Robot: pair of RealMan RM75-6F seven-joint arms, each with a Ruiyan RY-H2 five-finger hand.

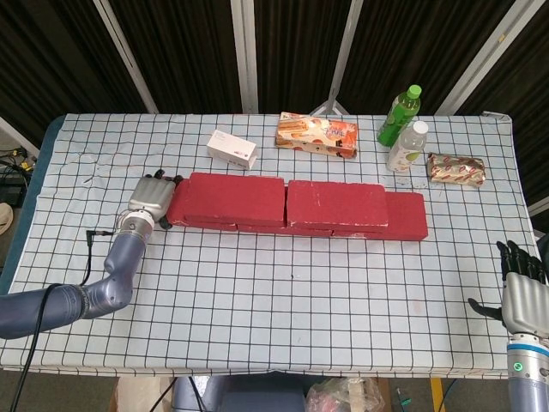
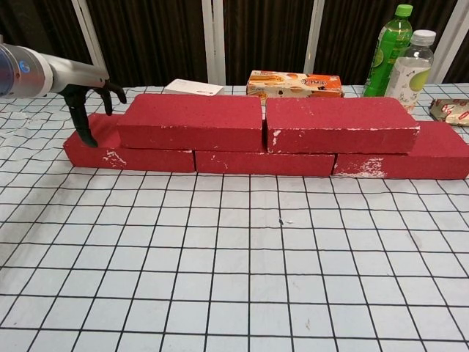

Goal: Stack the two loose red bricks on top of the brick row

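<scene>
Two bottles (image 1: 403, 129) and snack packs (image 1: 316, 135) stand behind the brick row (image 2: 264, 158); left hand (image 1: 151, 196) empty, fingers apart.

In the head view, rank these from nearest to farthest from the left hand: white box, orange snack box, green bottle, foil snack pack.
From the left hand:
1. white box, just behind the row's left end.
2. orange snack box, back centre.
3. green bottle, back right.
4. foil snack pack, far right.
</scene>
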